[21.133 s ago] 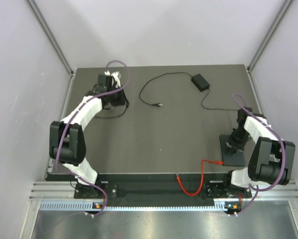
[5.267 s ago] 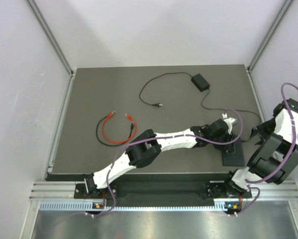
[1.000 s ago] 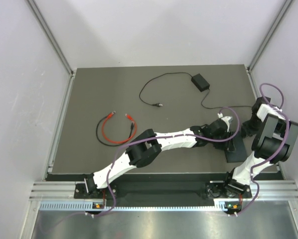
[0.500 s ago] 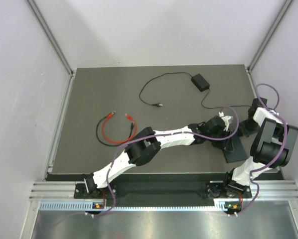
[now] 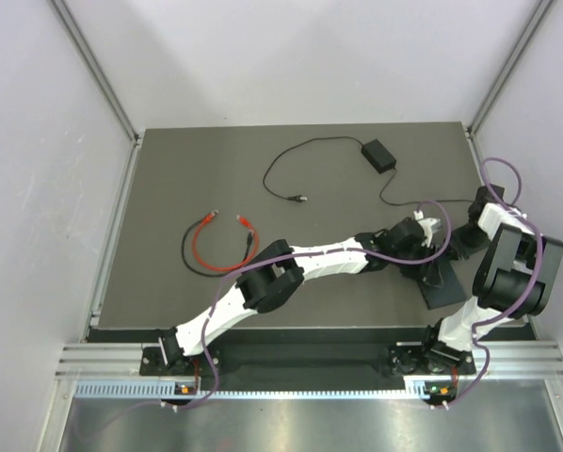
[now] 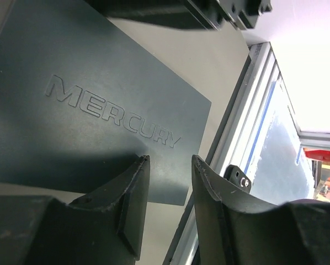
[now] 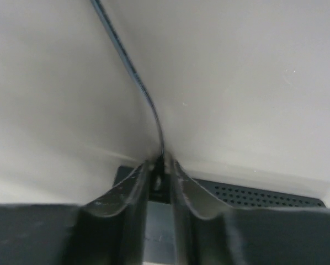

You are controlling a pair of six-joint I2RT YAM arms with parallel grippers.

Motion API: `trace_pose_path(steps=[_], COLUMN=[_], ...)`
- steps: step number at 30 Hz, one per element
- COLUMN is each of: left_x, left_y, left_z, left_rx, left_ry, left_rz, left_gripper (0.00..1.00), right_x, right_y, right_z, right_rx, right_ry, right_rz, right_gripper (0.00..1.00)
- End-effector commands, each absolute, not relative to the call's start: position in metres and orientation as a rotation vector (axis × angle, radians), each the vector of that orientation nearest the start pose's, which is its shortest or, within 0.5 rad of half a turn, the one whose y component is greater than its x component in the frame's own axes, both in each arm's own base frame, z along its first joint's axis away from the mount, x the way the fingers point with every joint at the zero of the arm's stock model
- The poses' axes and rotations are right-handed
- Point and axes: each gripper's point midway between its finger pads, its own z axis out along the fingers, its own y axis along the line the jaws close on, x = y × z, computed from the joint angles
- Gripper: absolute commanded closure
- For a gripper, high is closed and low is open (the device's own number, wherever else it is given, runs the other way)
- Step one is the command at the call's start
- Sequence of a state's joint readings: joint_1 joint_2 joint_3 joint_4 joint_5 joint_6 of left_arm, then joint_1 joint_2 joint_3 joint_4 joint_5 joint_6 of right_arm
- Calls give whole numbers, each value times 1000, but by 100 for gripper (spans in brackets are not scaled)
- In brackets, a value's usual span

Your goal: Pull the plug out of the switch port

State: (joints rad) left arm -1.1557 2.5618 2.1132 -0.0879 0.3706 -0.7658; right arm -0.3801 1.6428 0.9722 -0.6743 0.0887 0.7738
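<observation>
The switch (image 5: 443,287) is a flat matte black box at the table's right front. In the left wrist view its top (image 6: 99,127) bears raised "MERCURY" lettering. My left gripper (image 6: 170,165) is low over that top, jaws a little apart with nothing between them; from above it (image 5: 430,252) is at the box's far left part. My right gripper (image 7: 160,168) is opening around the small black plug (image 7: 159,175) seated in the box's perforated far edge (image 7: 253,194). The plug's thin black cord (image 7: 129,66) runs away across the table. From above the right gripper (image 5: 458,243) is at the box's far end.
A small black power brick (image 5: 378,153) lies at the back with thin cords, one ending loose (image 5: 300,198) mid-table. A red and black cable coil (image 5: 216,247) lies at left. The table's edge and metal rail (image 6: 248,127) run close beside the switch.
Over the last second my right gripper has stayed at the switch's far edge. My left arm has shifted slightly toward the back. Little differs from half a second ago.
</observation>
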Motion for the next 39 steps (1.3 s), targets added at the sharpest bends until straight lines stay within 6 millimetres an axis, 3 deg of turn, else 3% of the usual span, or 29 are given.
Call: trace_pose_path(steps=[1, 3, 8, 12, 13, 19, 23, 29, 34, 36, 38, 39], left_x=[190, 191, 188, 183, 182, 174, 165, 162, 173, 181, 188, 196], left_y=[-620, -616, -610, -602, -597, -580, -574, -575, -579, -589, -586, -588], left_z=[0, -2, -15, -27, -32, -47, -59, -67, -53, -26, -16, 0], left_rx=[686, 670, 645, 618, 606, 532, 533, 533, 582, 623, 656, 663], left_ry=[2540, 2560, 2617, 2681, 2701, 2773, 2799, 2810, 2733, 2645, 2610, 2571], left_rz=[-1226, -1196, -1158, -1129, -1112, -1013, -970, -950, -970, -1080, -1114, -1146], left_gripper=[58, 59, 60, 71, 74, 91, 94, 95, 95, 92, 91, 89], right_x=[277, 274, 273, 282, 285, 317, 337, 318, 302, 301, 292, 290], right_y=[-89, -90, -88, -94, -96, -116, -128, -121, -103, -101, -94, -92], right_z=[25, 24, 25, 30, 30, 37, 38, 32, 15, 18, 24, 26], right_rx=[1552, 1543, 1530, 1534, 1537, 1537, 1563, 1773, 1746, 1622, 1507, 1473], right_ry=[2500, 2506, 2512, 2487, 2481, 2445, 2410, 2287, 2383, 2461, 2539, 2556], right_rz=[-50, -63, -50, -64, -69, -114, -148, -167, -105, -112, -140, -150], right_gripper=[74, 69, 70, 98, 100, 100, 100, 100, 100, 100, 100, 100])
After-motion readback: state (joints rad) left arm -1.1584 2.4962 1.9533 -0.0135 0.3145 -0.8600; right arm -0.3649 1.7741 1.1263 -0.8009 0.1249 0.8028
